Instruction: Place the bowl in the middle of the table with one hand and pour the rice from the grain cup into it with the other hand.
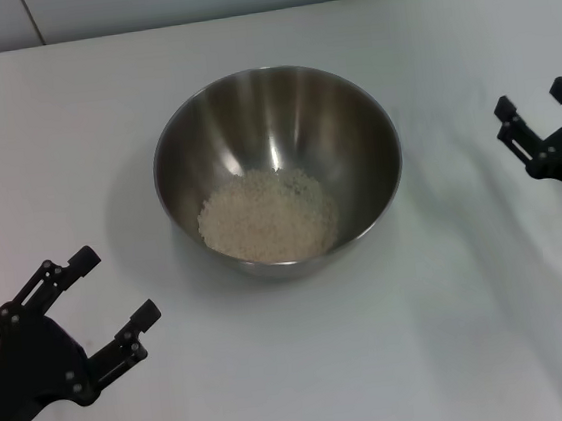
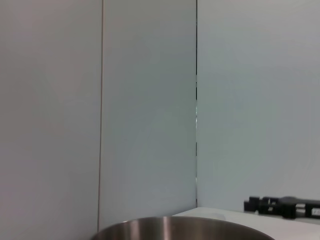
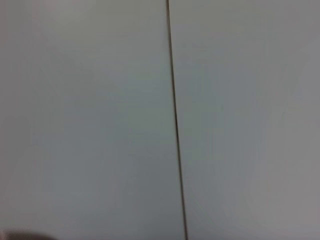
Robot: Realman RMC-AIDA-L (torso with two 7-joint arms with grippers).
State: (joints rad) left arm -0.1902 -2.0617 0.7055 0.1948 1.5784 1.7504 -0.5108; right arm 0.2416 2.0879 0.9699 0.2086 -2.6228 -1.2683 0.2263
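Bowl (image 1: pixel 277 166) sits mid-tabletop with rice (image 1: pixel 267 215) inside; both end effectors, left (image 1: pixel 97 300) and right (image 1: pixel 540 115), open, empty. Looks done, nothing left but parking.

**Inspector A:** What did the left wrist view record?

**Inspector B:** Mostly the tiled wall (image 2: pixel 150 100), pale grey-white. Two vertical seams ran down it, a faint one toward nine o'clock and a darker one just past centre.

**Inspector A:** Anything of the task's items?

**Inspector B:** The bowl (image 2: pixel 180 229), at six o'clock. Only the upper arc of its steel rim showed; its contents were hidden.

**Inspector A:** And beyond it?

**Inspector B:** A strip of the white table (image 2: pixel 225 215) sat at about five o'clock, meeting the wall. Above that strip, near four o'clock, lay the right gripper (image 2: pixel 282 206), black and well apart from the bowl. I could not tell how its fingers stood.
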